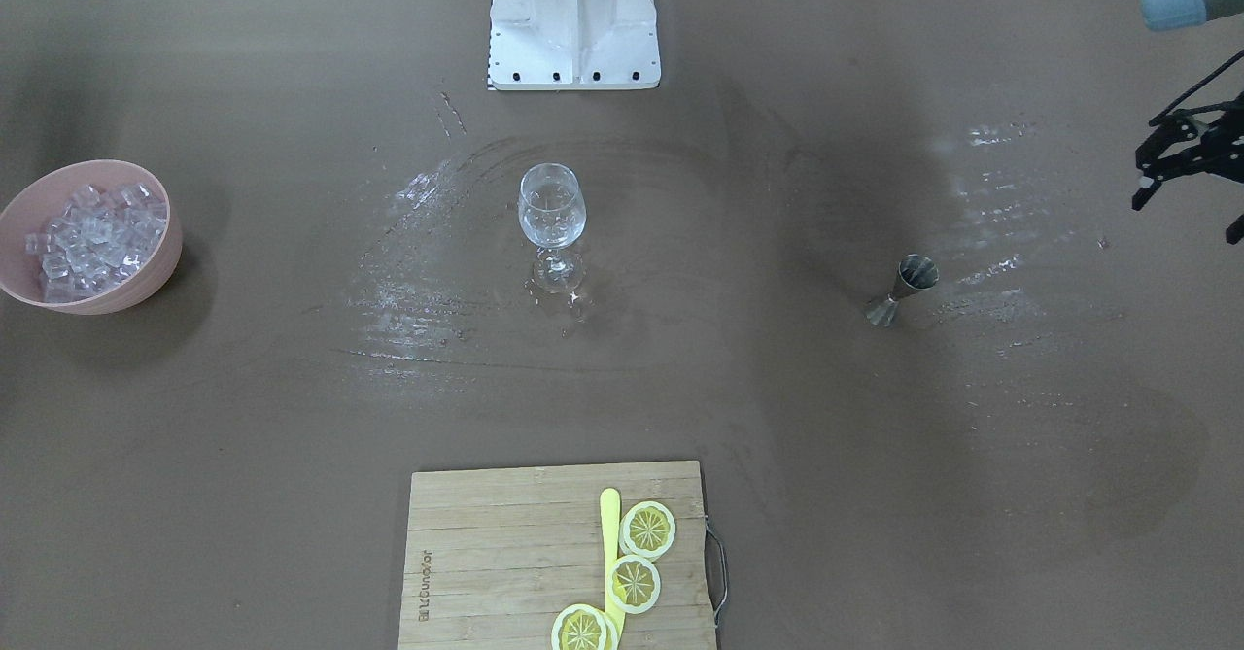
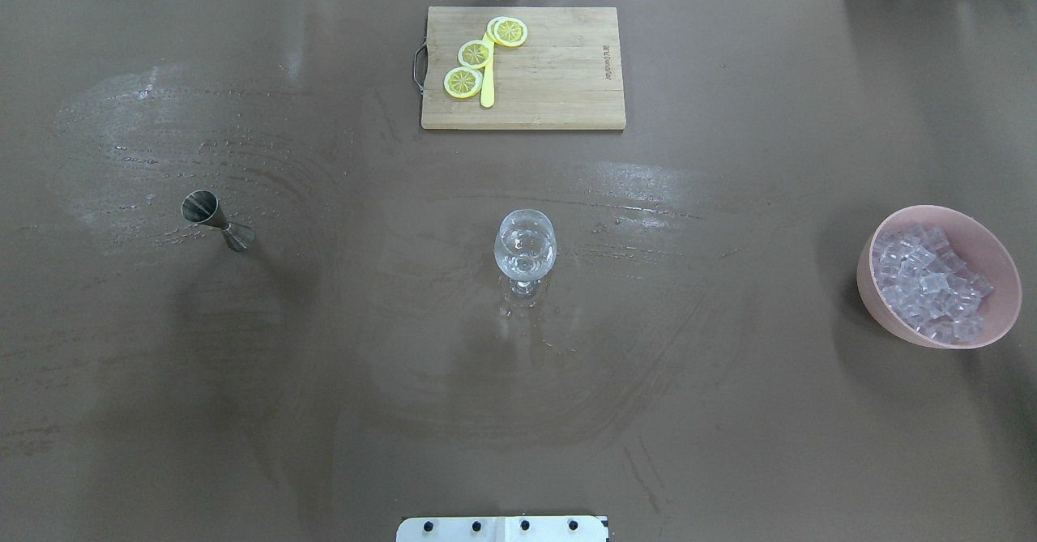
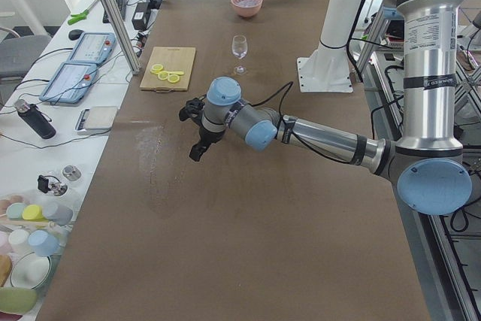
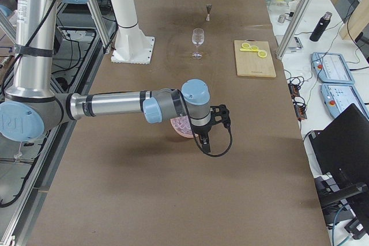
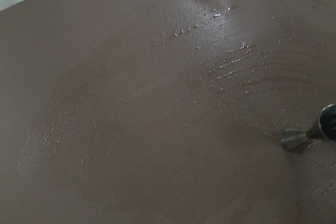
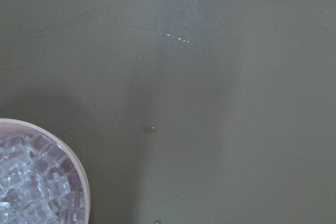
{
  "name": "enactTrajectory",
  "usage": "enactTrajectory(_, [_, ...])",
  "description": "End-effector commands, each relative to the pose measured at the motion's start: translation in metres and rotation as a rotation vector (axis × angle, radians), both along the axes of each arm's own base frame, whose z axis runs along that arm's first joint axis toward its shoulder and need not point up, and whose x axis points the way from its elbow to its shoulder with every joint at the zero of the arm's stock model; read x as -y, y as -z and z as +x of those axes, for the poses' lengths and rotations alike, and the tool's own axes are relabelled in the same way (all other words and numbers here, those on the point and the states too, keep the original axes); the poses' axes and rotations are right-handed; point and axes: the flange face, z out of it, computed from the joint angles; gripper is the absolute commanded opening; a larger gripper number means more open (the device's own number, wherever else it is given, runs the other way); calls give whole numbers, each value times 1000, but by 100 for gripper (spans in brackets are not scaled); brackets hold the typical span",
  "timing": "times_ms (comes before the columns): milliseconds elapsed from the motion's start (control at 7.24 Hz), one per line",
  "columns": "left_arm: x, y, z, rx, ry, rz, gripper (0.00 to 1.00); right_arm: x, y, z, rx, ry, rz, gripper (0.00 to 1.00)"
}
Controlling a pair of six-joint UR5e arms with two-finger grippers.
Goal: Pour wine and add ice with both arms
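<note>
Currently, left arm (image 3: 323, 140) stretched level, left claw (image 3: 190, 135) spread, right claw (image 4: 214, 132) spread too.

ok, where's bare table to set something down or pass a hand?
Free: wide gaps between jigger and wine glass, and between glass and pink bowl; also the broad strip from glass to white base plate. The band between glass and cutting board is narrower. Crowded: only the board's handle end, with lemon slices.
</note>
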Motion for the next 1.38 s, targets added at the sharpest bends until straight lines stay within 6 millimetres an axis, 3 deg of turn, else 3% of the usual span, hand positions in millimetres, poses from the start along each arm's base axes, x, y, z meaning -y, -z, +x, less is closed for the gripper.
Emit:
enactTrajectory(0, [-3, -38, -43, 72, 28, -259, 98, -8, 13, -2, 39, -29, -17, 100])
enactTrajectory(138, [-9, -42, -62, 77, 64, -296, 98, -10, 14, -2, 42, -28, -18, 100])
enactTrajectory(276, [-17, -79, -67, 97, 73, -393, 98, -12, 13, -2, 42, -28, -21, 100])
enactTrajectory(415, [-22, -97, -78, 89, 94, -460, 98, -12, 15, -2, 42, -27, -17, 100])
enactTrajectory(691, [-41, -99, -87, 55, 108, -477, 98, -15, 33, -15, 78, -66, -62, 100])
enactTrajectory(967, [-40, -98, -87, 56, 110, -475, 98, -19, 63, -58, 105, -108, -147, 99])
enactTrajectory(1244, [-39, -97, -87, 56, 110, -472, 98, -27, 96, -122, 100, -166, -194, 99])
